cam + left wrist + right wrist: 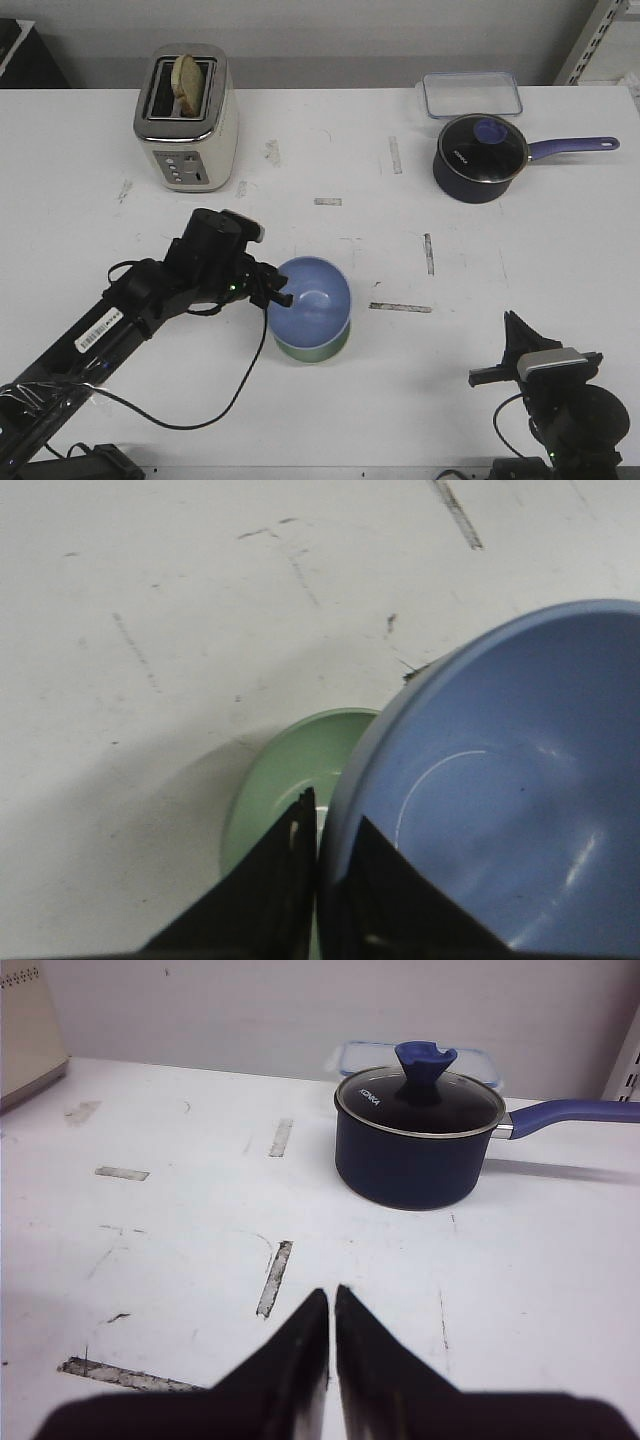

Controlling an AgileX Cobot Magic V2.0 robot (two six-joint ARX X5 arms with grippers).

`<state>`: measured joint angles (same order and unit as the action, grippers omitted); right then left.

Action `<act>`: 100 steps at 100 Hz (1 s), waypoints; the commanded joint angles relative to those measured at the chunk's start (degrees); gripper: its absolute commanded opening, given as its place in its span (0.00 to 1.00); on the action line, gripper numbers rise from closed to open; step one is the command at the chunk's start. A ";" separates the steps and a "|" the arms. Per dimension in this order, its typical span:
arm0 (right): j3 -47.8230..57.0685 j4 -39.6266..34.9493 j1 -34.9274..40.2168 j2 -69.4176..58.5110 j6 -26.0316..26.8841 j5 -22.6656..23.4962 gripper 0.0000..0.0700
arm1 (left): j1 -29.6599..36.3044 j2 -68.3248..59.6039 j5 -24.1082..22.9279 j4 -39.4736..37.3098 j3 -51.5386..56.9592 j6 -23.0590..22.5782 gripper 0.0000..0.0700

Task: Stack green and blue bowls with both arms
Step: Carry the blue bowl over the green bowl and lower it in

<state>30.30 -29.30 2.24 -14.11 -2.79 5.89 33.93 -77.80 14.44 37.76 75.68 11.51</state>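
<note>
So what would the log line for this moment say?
left gripper: shut on blue bowl rim | blue bowl: over green bowl | right gripper: shut, empty

You can read one brand: "KONKA", in white letters on the glass lid [420,1100] of the navy saucepan [415,1165], near the rim on the side away from the handle. In the front view the same word shows on the lid [482,148] but is too small to make out. The left arm [120,315] carries a white sticker [97,330] with a printed code; its characters are too small to read. The toaster [186,118] buttons show no legible marks.
</note>
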 commanded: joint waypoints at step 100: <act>0.00 0.52 0.04 -0.24 -0.22 0.07 0.00 | 3.19 -11.89 -2.86 4.15 0.96 -3.08 0.00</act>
<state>30.30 -29.28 2.24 -14.11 -2.79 5.91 36.40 -88.99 11.49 42.13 75.68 9.45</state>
